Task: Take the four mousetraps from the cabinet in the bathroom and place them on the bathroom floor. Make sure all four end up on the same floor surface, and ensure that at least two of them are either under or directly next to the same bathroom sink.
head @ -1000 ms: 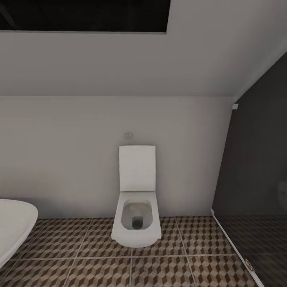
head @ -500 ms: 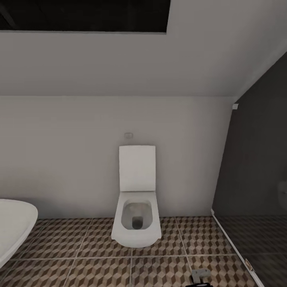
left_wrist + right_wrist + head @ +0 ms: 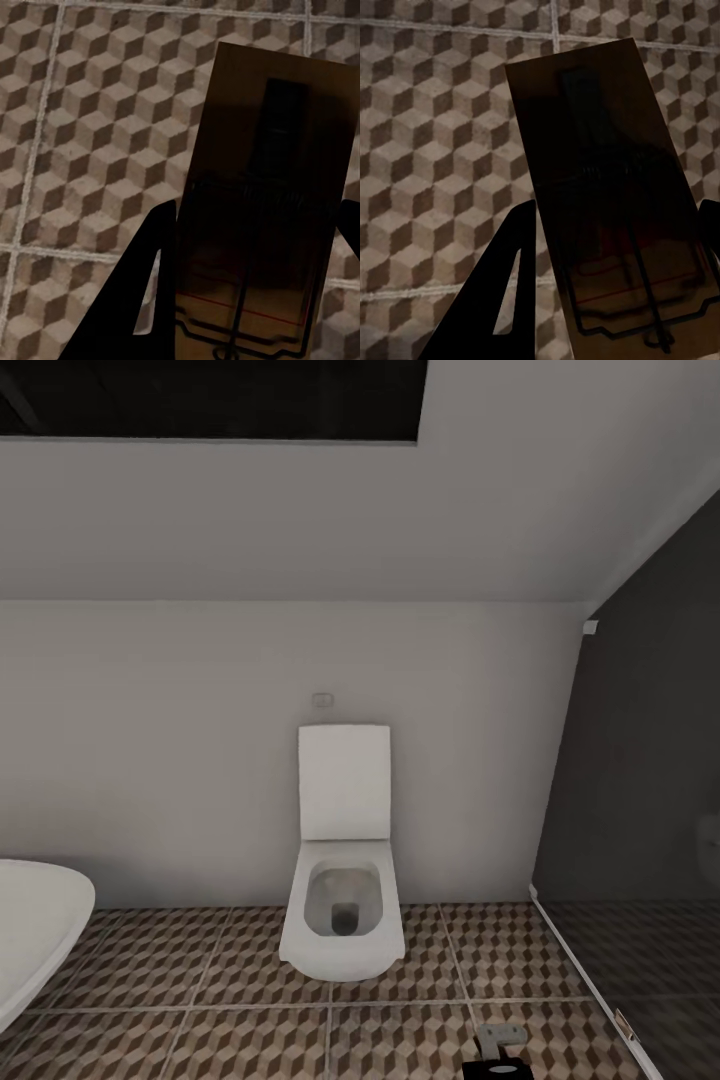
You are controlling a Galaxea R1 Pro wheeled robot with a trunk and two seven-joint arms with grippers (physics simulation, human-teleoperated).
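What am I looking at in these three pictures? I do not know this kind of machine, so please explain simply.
This is a simulated robot with two arms. The wide picture comes from its head camera: a white toilet against the wall, a patterned tile floor, and a sink edge at the left. The other two come from cameras near each gripper, looking down at the floor. The left gripper holds one wooden mousetrap, and the right gripper holds another mousetrap, each between two dark fingers.
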